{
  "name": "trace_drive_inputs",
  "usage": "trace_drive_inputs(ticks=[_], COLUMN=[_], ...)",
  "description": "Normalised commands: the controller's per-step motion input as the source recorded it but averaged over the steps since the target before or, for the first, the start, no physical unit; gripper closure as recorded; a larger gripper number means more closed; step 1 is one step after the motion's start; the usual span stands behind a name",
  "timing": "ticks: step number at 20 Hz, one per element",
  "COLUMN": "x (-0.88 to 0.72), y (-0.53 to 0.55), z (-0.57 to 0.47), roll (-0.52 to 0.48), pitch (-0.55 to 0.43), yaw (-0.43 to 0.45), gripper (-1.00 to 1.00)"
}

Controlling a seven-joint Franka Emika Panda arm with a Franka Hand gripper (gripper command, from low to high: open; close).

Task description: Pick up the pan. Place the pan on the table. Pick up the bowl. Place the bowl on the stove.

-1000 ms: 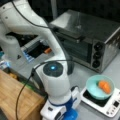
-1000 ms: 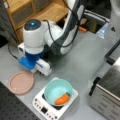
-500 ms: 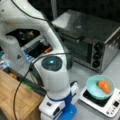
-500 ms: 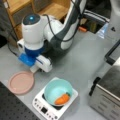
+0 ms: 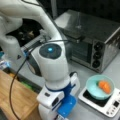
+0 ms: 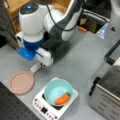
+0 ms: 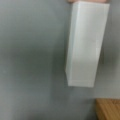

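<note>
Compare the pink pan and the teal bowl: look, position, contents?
The shallow dusty-pink pan lies flat on the grey table; the deeper light teal bowl sits on the white stove. The pan is empty and has a short white handle; the bowl has no handle and holds an orange food piece. The pan is nearer the arm; the hand itself is beside its handle. Both are round.

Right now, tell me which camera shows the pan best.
A front view shows it best: the whole pink pan lies flat on the grey table, its white handle beside the gripper. The wrist view shows only the white handle and a sliver of pink rim. In the remaining front view the arm hides it.
</note>
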Motion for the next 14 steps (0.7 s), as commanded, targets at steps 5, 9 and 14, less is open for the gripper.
trace_drive_inputs(ticks=[5, 9, 14], x=[-0.21, -0.19, -0.35], y=[0.17, 0.16, 0.25], z=[0.37, 0.10, 0.08], roll=[0.061, 0.093, 0.104], pitch=[0.012, -0.034, -0.078], yaw=[-0.007, -0.026, -0.049], gripper=[-1.00, -1.00, -1.00])
